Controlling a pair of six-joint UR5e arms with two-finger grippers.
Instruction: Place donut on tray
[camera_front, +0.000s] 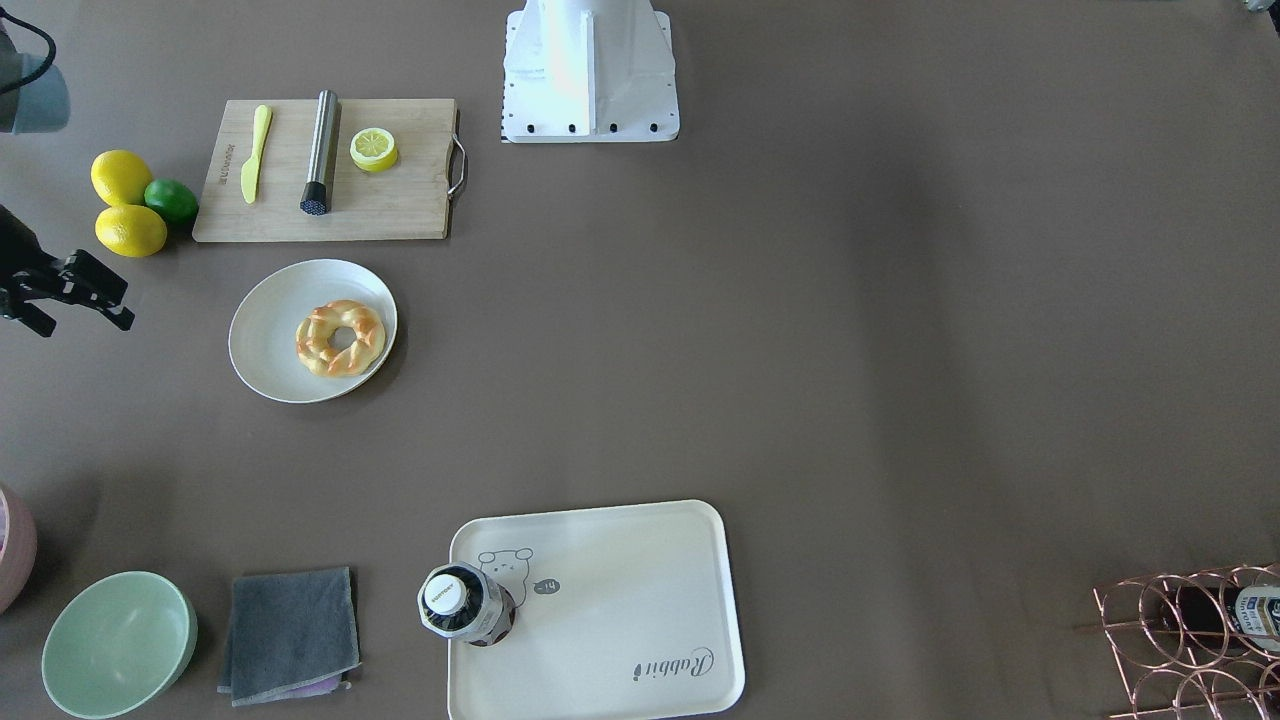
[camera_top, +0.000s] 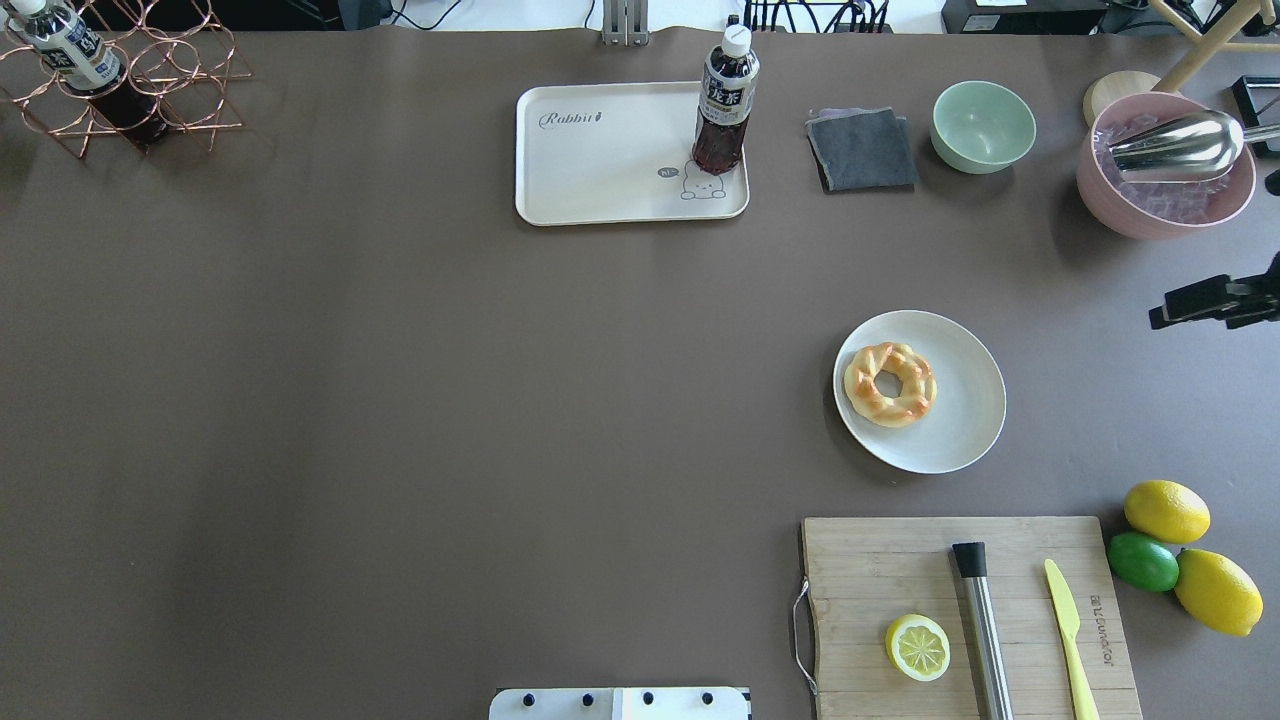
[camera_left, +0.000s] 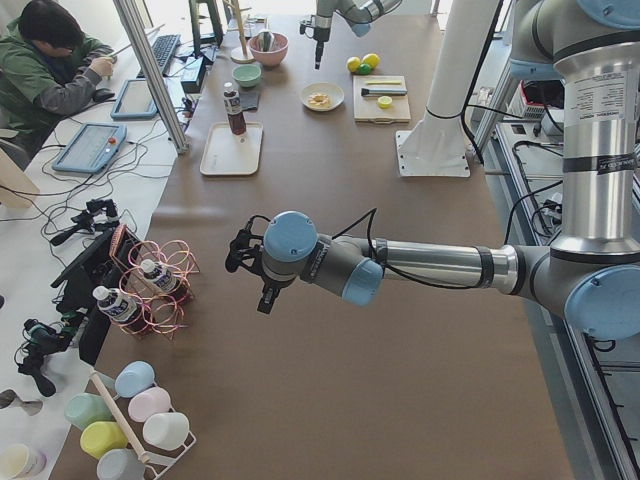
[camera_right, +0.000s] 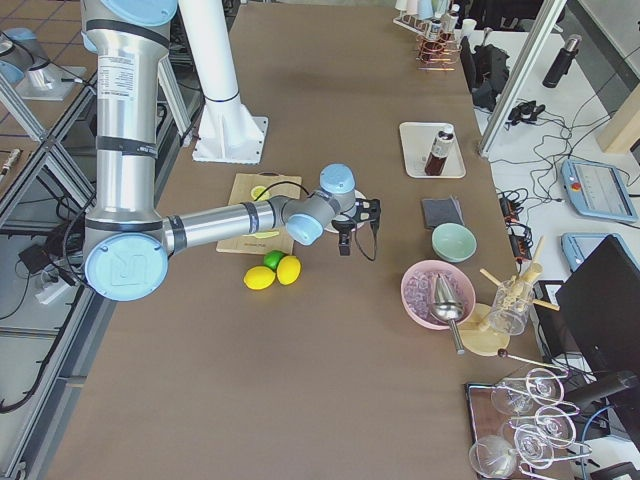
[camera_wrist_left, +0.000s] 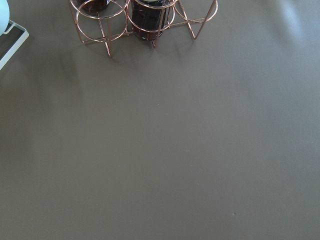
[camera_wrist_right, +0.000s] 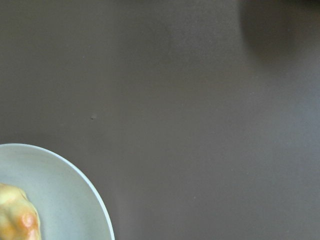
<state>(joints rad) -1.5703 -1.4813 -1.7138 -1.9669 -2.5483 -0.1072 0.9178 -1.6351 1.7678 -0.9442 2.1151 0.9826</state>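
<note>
the donut (camera_top: 890, 384) sat on a plate (camera_top: 965, 425) near the desk's right edge, the tray (camera_top: 600, 170) at its far edge, the right gripper (camera_front: 85, 322) spread empty beside the plate, the left gripper (camera_left: 248, 275) impossible to judge.

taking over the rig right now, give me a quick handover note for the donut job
Right gripper: open and empty, hovering beside the round white plate, not touching anything.
Left gripper: far from the job, over bare table near the copper rack; cannot tell if open or shut.
Donut: lying on the plate, not yet grasped.
Tray: on the operators' side of the table; a bottle stands on its bear-drawing corner, the rest is bare.
Done: nothing yet.
Left: grasp the donut, probably with the right gripper, carry it over, and set it on the tray's free part, away from the bottle.
</note>
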